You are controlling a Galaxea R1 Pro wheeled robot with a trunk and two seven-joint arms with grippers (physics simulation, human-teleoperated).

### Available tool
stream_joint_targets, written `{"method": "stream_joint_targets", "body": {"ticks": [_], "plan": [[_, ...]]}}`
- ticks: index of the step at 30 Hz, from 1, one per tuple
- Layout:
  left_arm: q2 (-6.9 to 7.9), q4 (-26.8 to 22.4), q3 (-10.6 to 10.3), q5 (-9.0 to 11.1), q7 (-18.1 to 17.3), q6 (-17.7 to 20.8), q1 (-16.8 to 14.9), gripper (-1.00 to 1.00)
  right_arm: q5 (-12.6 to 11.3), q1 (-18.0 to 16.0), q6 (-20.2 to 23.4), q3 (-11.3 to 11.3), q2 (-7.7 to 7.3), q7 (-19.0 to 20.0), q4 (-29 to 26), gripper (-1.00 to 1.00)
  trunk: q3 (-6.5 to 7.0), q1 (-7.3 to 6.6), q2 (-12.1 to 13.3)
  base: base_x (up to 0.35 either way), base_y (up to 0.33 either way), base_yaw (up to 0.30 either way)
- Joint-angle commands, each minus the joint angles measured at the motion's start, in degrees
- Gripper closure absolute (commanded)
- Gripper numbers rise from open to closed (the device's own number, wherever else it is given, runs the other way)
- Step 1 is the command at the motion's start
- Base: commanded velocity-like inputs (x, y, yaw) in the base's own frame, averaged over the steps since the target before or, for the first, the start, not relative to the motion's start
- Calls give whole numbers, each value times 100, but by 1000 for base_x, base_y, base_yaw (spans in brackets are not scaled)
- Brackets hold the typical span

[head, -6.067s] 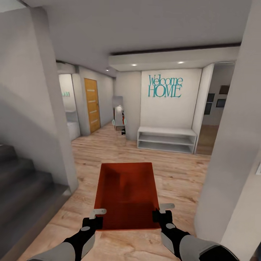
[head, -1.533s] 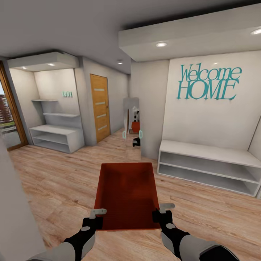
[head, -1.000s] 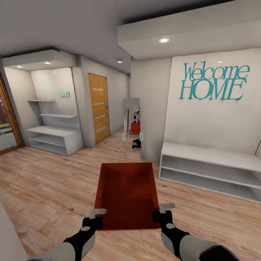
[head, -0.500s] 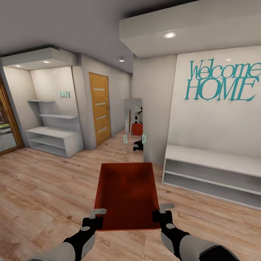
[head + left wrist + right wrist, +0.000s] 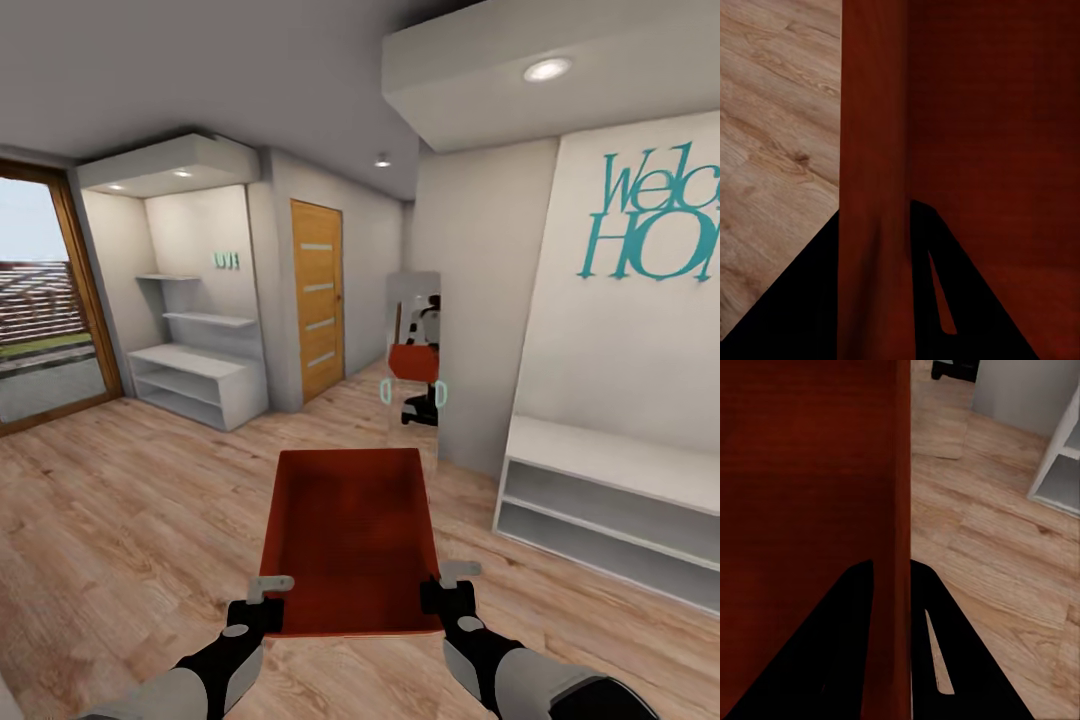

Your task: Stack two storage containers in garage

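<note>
One orange-red storage container (image 5: 350,530), open-topped, hangs level in front of me above the wood plank floor. My left gripper (image 5: 268,592) is shut on its near left wall and my right gripper (image 5: 447,583) on its near right wall. The left wrist view has the thin red wall (image 5: 874,150) running between the dark fingers of the left gripper (image 5: 874,217). The right wrist view has the wall (image 5: 889,472) clamped the same way in the right gripper (image 5: 891,566). The container holds nothing.
A hallway with light wood floor (image 5: 130,520). A tall mirror (image 5: 413,350) ahead reflects me and the container. A wooden door (image 5: 317,300) stands left of it, white shelves (image 5: 195,385) and a glass door (image 5: 45,300) further left, a low white bench shelf (image 5: 610,500) at right.
The camera has advanced and turned left: the door, mirror and sign slid right in the picture and the glass door came in at left. The container stays held the same way.
</note>
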Motion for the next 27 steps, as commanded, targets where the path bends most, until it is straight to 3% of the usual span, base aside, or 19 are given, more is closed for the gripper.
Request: {"method": "stream_joint_targets", "body": {"ticks": [1,11,27], "plan": [[-3,5,4,45,40,-9,-4,100,50,-9,-5,-315,42,-5,-6,100,-10,5,-9,321,0,271],[-5,5,4,45,40,-9,-4,100,50,-9,-5,-315,42,-1,-6,100,-10,5,-9,321,0,252],[-7,5,4,45,40,-9,-4,100,42,-10,-1,-315,42,-3,-6,100,-10,5,-9,321,0,13]]}}
